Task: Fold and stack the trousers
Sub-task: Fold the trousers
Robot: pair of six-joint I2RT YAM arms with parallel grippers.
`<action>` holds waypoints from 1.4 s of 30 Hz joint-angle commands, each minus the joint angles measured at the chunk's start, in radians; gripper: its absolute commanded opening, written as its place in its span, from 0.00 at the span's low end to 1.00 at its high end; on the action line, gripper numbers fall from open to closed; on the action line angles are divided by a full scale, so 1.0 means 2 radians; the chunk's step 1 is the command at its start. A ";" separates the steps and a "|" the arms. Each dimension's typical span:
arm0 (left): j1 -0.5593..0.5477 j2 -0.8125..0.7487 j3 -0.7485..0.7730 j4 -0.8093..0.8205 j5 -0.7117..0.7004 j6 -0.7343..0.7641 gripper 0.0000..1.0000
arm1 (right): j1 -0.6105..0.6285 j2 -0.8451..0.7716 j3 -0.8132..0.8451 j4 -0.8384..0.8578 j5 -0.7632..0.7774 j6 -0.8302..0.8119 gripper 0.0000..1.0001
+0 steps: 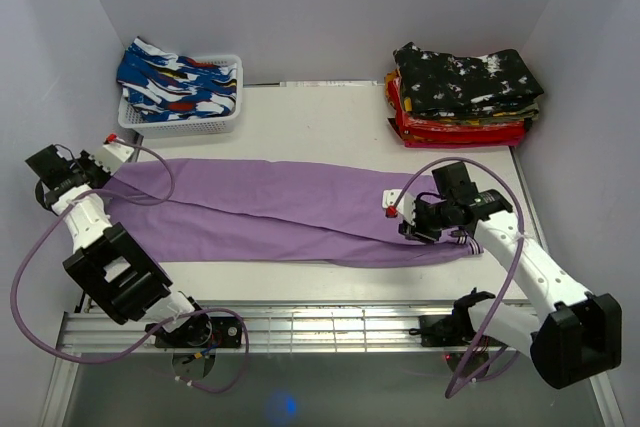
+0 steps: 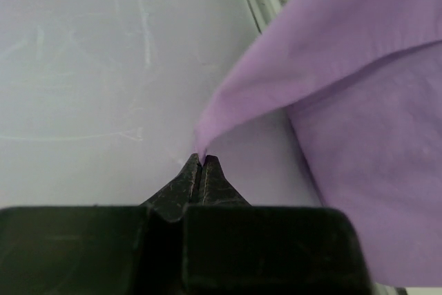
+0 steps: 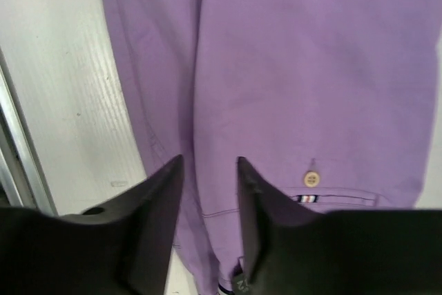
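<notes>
Purple trousers (image 1: 270,209) lie stretched across the table, legs to the left and waistband to the right. My left gripper (image 1: 117,150) is shut on the tip of a leg hem; in the left wrist view the fabric corner (image 2: 228,112) rises from the closed fingertips (image 2: 201,160). My right gripper (image 1: 408,219) hovers low over the waistband end. Its jaws (image 3: 210,164) stand open a little, with a fold of the purple trousers (image 3: 290,67) below and between them. A back-pocket button (image 3: 312,179) shows beside the right finger.
A stack of folded trousers (image 1: 465,97) sits at the back right corner. A white basket (image 1: 225,119) with blue patterned clothes stands at the back left. The enclosure walls are close on both sides, and a metal rail (image 1: 330,325) runs along the near edge.
</notes>
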 commanded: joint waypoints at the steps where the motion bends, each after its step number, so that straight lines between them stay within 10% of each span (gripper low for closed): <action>1: 0.002 -0.031 -0.026 0.002 0.004 0.030 0.00 | 0.000 0.038 -0.004 0.008 0.013 -0.004 0.47; 4: 0.002 -0.025 -0.018 -0.007 -0.002 0.022 0.00 | 0.001 0.077 0.001 0.012 0.006 -0.009 0.65; 9: 0.001 -0.010 0.005 -0.017 -0.003 0.016 0.00 | 0.003 0.123 -0.025 0.015 0.038 -0.049 0.65; 17: 0.000 0.000 0.010 -0.020 -0.002 0.016 0.00 | -0.040 0.110 -0.090 0.105 0.141 -0.061 0.10; 34: -0.053 -0.004 0.009 -0.148 0.073 0.022 0.00 | -0.388 0.091 -0.014 -0.010 0.129 -0.271 0.08; 36: -0.062 -0.002 0.008 -0.173 0.078 0.035 0.00 | -0.388 0.098 0.009 -0.032 0.111 -0.269 0.15; 38: -0.068 -0.002 0.005 -0.200 0.080 0.044 0.00 | -0.377 0.096 0.028 -0.062 0.067 -0.252 0.53; 42: -0.076 0.002 -0.002 -0.239 0.076 0.057 0.00 | -0.308 0.071 0.055 -0.071 0.023 -0.188 0.70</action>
